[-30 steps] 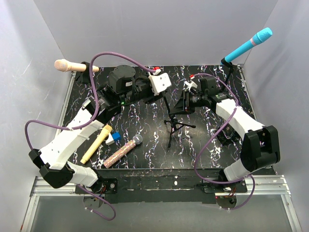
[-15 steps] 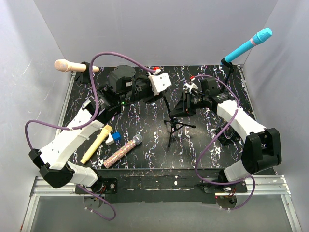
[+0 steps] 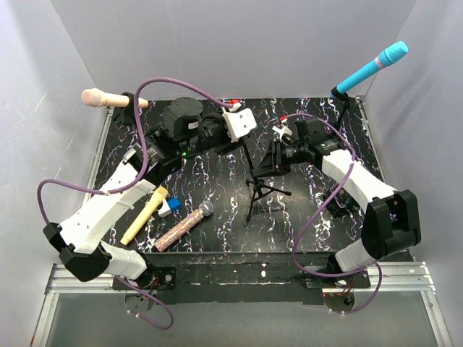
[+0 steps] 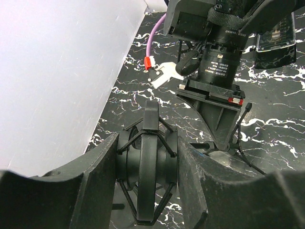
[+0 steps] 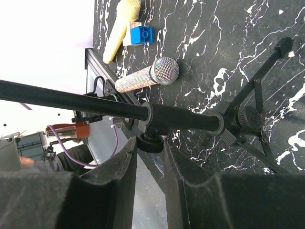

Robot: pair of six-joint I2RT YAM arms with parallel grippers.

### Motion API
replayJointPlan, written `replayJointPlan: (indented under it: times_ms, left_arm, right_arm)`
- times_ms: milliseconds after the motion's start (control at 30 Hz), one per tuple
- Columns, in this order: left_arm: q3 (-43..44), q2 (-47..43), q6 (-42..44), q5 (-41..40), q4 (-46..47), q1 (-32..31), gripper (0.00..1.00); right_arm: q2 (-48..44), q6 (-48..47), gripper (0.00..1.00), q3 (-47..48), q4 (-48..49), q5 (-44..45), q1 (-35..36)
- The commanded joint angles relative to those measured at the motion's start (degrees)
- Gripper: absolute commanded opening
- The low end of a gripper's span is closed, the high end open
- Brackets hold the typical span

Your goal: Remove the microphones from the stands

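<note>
A black tripod stand [image 3: 264, 189] stands mid-table. My left gripper [image 3: 244, 144] is shut on the black shock-mount clip [image 4: 150, 167] at its top, one finger pressing each side. A dark cylinder sits inside the clip. I cannot tell whether it is a microphone. My right gripper [image 3: 269, 163] is part open around the round knob [image 5: 150, 144] under the stand's pole [image 5: 186, 118]. The left gripper [image 4: 147, 191] and the right gripper [image 5: 150, 152] each fill the bottom of their own wrist view.
A glitter microphone [image 3: 184, 224], a yellow microphone [image 3: 145, 215] and a blue block [image 3: 173, 204] lie front left. A beige microphone [image 3: 101, 97] is on a stand back left, and a cyan one [image 3: 372, 66] back right. Grey walls enclose the table.
My right gripper has moved slightly left with the stand's pole, and the tripod's legs have shifted a little left. The left gripper has stayed put.
</note>
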Motion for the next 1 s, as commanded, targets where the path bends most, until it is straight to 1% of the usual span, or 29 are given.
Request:
replayJointPlan:
  times_ms: [0,67,233,267,400,500,533,567,600,633,733,800,900,967]
  left_arm:
    - [1.84,-0.8,-1.55,0.48,1.94,-0.17,0.0]
    - [1.93,-0.72,-1.46,0.48,1.94,-0.17,0.0]
    - [1.84,-0.72,-1.64,0.83,2.2,-0.17,0.0]
    - [1.84,-0.72,-1.81,0.83,2.29,-0.17,0.0]
    - [1.93,-0.8,-1.9,0.75,2.2,-0.17,0.0]
    - [1.75,-0.98,-2.17,0.83,2.29,-0.17,0.0]
    - [1.75,-0.89,-2.17,0.74,2.29,-0.17,0.0]
    - [1.84,-1.07,-2.34,0.83,2.12,-0.17,0.0]
    - [1.92,-1.07,-2.78,0.83,2.03,-0.17,0.0]
    - [2.19,-1.07,-2.96,1.27,1.68,-0.17,0.0]
    - [3.33,-0.89,-4.27,3.03,0.71,-0.17,0.0]
    - [3.77,-0.98,-5.5,4.16,0.36,-0.17,0.0]
    - [3.34,-1.51,-6.73,7.15,0.36,-0.17,0.0]
    - [2.72,-1.77,-7.7,9.52,0.44,-0.17,0.0]
  right_arm:
    - [0.14,-1.54,0.36,1.35,-0.77,0.18,1.11]
    - [-0.13,-1.89,0.41,1.35,-1.3,0.63,1.11]
    - [-0.3,-2.16,0.43,0.91,-1.83,1.42,1.38]
    - [-0.3,-2.16,0.42,0.91,-1.83,1.51,1.55]
    - [-0.74,-2.34,0.29,0.47,-1.48,3.08,1.64]
    - [-1.36,-2.51,0.22,0.2,-1.3,5.8,1.64]
    - [-1.53,-3.12,0.19,0.29,-1.3,6.6,1.55]
    - [-1.71,-4.26,0.13,0.64,-1.56,8.34,1.64]
    - [-1.88,-6.1,0.06,1.34,-2.35,10.45,1.64]
    - [-2.06,-8.12,0.01,2.22,-3.05,12.82,1.64]
    - [-2.41,-17.59,0.01,5.73,-5.87,19.24,1.55]
    - [-3.2,-25.94,0.01,6.97,-5.79,20.05,2.08]
    - [-4.78,-41.49,0.01,6.1,-4.3,23.12,4.18]
    - [-6.1,-51.07,0.01,3.91,-1.84,25.75,5.94]
